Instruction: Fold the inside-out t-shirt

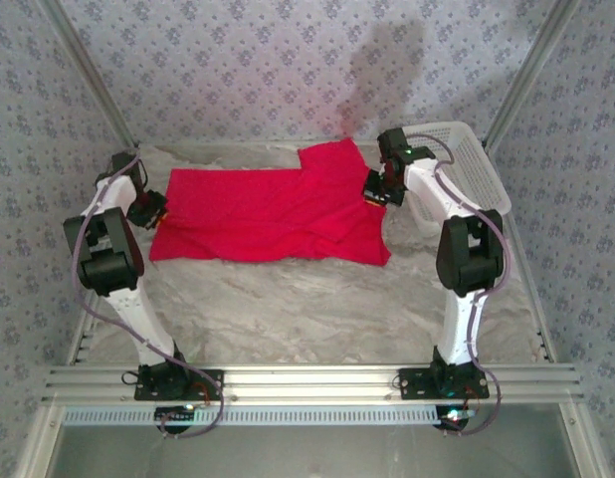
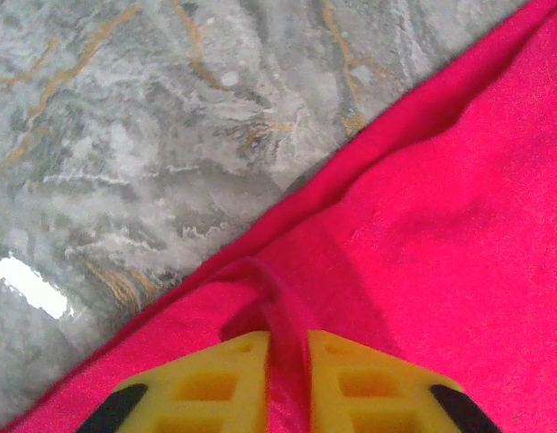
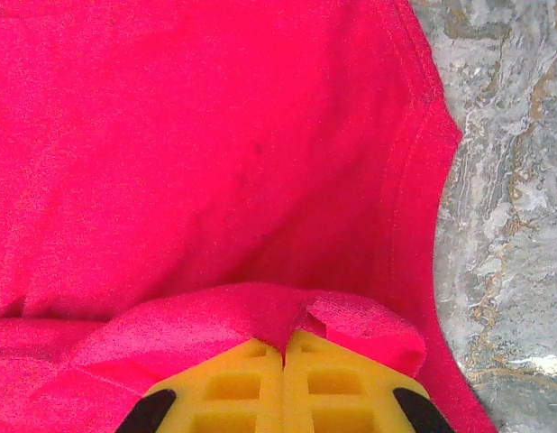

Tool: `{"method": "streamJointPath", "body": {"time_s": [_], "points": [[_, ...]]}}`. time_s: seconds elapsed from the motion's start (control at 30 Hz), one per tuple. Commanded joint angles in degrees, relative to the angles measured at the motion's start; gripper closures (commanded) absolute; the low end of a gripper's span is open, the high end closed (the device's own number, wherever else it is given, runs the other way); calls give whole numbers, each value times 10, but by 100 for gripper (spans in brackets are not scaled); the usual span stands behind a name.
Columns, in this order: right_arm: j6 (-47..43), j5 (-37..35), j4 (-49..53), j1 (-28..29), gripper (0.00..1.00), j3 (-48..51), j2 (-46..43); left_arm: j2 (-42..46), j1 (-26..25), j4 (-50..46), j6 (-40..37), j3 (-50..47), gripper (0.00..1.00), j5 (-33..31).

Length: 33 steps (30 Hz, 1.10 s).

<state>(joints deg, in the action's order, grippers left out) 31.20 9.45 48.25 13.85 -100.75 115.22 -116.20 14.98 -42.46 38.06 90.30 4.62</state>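
Note:
The inside-out t-shirt (image 1: 268, 214) lies spread as a bright red sheet across the far half of the marble table (image 1: 288, 309), with one part sticking up toward the back wall. At its left edge sits my left gripper (image 1: 153, 211). In the left wrist view its yellow fingers (image 2: 224, 379) stand a little apart around a raised ridge of the red cloth (image 2: 441, 225). My right gripper (image 1: 375, 189) is at the shirt's right edge. In the right wrist view it (image 3: 285, 343) is shut on a small fold of the cloth (image 3: 215, 135) beside a stitched hem.
A white plastic mesh basket (image 1: 477, 164) stands at the back right, just behind the right arm. Patterned walls close in the table on three sides. Bare marble lies between the shirt and the arm bases.

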Motion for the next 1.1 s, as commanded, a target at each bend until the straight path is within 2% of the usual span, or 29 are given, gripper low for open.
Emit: {"method": "streamJointPath", "body": {"time_s": [0.0, 0.03, 0.1, 0.2, 0.3, 0.4, 0.47, 0.57, 0.7, 0.83, 0.87, 0.93, 1.07], "points": [[-20, 10, 48, -6, 54, -24, 9, 8, 0, -45, -22, 23, 48, -4], [-25, 3, 50, -5, 46, -14, 0, 26, 0, -55, -28, 14, 43, -15], [-26, 2, 46, 1, 41, 29, -32, 74, 3, -59, -36, -26, 41, -35], [-19, 4, 19, 16, 38, 111, -85, 161, 13, -35, -31, -121, 42, -30], [-5, 9, -11, 41, 39, 173, -116, 228, 14, 25, -14, -221, 43, 28], [11, 37, -51, 56, 46, 206, -113, 244, 12, 114, 21, -291, 46, 115], [16, 53, -62, 59, 54, 210, -97, 217, 9, 147, 39, -296, 47, 162], [20, 58, -73, 61, 59, 212, -79, 171, -1, 176, 58, -277, 48, 202], [31, 74, -87, 51, 59, 225, -52, 122, 3, 191, 67, -267, 49, 208], [41, 72, -107, 45, 58, 273, -36, 96, 45, 186, 55, -297, 52, 200], [41, 67, -109, 45, 63, 284, -32, 96, 58, 190, 54, -312, 52, 198], [32, 53, -102, 48, 78, 304, -32, 97, 81, 188, 44, -335, 53, 199], [12, -15, -65, 66, 87, 354, -60, 120, 129, 173, 21, -376, 54, 192]]}}
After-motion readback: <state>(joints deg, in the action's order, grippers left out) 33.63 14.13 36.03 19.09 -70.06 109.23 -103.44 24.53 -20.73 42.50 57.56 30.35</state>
